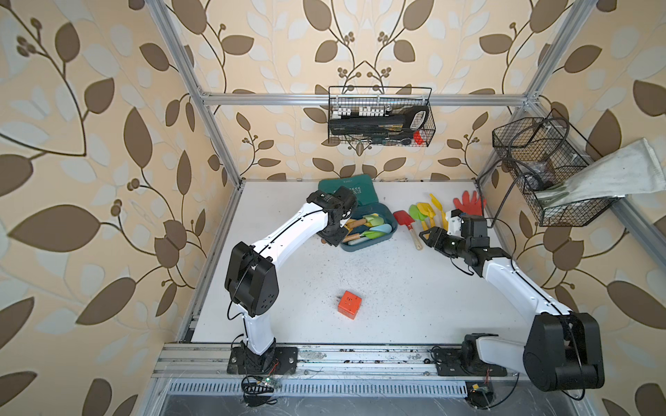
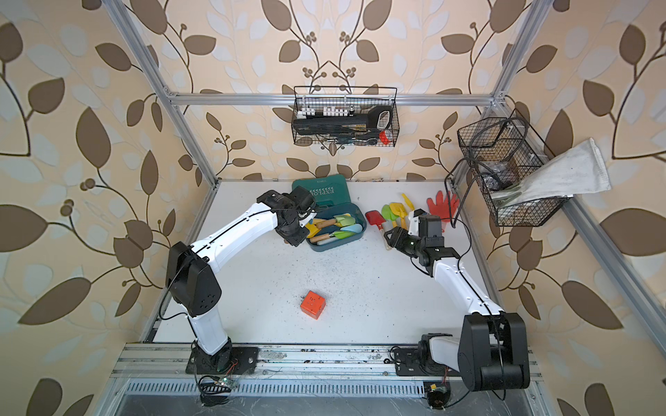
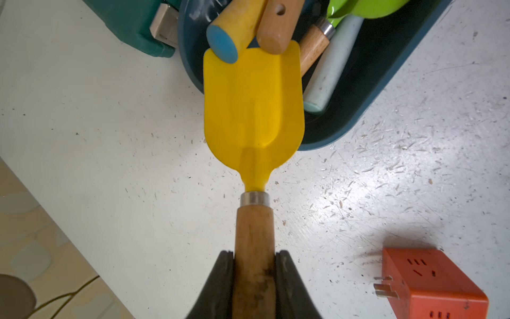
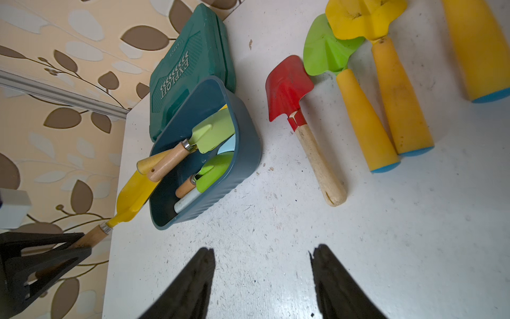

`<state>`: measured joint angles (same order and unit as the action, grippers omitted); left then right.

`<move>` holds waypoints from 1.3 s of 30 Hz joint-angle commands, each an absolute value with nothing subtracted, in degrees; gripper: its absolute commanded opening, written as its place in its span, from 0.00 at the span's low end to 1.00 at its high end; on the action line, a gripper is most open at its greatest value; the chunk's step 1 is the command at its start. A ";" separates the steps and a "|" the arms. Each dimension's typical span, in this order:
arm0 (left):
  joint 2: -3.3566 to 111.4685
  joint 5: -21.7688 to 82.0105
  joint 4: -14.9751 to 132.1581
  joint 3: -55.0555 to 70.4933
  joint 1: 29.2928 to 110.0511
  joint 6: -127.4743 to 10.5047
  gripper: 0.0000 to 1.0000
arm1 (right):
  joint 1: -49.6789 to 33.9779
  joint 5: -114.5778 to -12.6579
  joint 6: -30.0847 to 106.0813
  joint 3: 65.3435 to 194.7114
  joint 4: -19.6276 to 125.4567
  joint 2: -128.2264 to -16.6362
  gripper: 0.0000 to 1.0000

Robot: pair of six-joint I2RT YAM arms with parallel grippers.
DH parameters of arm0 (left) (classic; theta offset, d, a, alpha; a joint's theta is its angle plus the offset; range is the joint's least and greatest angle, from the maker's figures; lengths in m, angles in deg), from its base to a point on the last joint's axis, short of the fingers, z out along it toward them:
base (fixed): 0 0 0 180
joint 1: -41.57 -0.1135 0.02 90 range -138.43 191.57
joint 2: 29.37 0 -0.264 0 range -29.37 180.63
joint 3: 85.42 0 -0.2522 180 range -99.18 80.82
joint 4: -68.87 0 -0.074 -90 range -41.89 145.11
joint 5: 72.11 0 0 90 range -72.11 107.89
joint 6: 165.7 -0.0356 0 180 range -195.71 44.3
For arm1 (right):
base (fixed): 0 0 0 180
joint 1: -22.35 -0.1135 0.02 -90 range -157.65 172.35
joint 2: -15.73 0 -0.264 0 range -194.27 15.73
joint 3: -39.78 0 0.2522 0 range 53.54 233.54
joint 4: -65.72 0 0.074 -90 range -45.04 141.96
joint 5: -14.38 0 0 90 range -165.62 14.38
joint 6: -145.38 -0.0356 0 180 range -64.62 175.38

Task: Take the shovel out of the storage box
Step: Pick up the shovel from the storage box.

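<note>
Table (image 1: 396,306): storage box (image 1: 393,227) mid-rear, other shovels (image 1: 374,230) inside, one shovel (image 3: 254,105) overhanging its left rim; tool case (image 1: 351,185) directly behind; loose shovels (image 1: 403,217), glove (image 1: 468,203) to its right; plug cube (image 1: 349,304) well in front.

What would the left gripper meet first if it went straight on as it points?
Probably the storage box rim; the left gripper holds its yellow shovel over it, under two handles.

A lab cell: aluminium frame (image 1: 270,98), wallpapered walls (image 1: 90,173).
</note>
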<state>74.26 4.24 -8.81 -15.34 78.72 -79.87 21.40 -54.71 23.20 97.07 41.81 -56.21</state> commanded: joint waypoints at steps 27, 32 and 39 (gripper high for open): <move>42.77 15.55 28.66 13.47 82.43 -68.14 0.00 | 21.61 -49.23 20.60 94.77 44.23 -54.17 0.66; 41.27 17.18 40.97 21.04 82.44 -62.29 0.00 | 21.23 -47.33 18.77 94.41 44.23 -51.84 0.66; 39.96 24.33 61.75 31.88 82.54 -60.69 0.00 | 17.29 -48.22 17.95 94.91 41.56 -47.90 0.66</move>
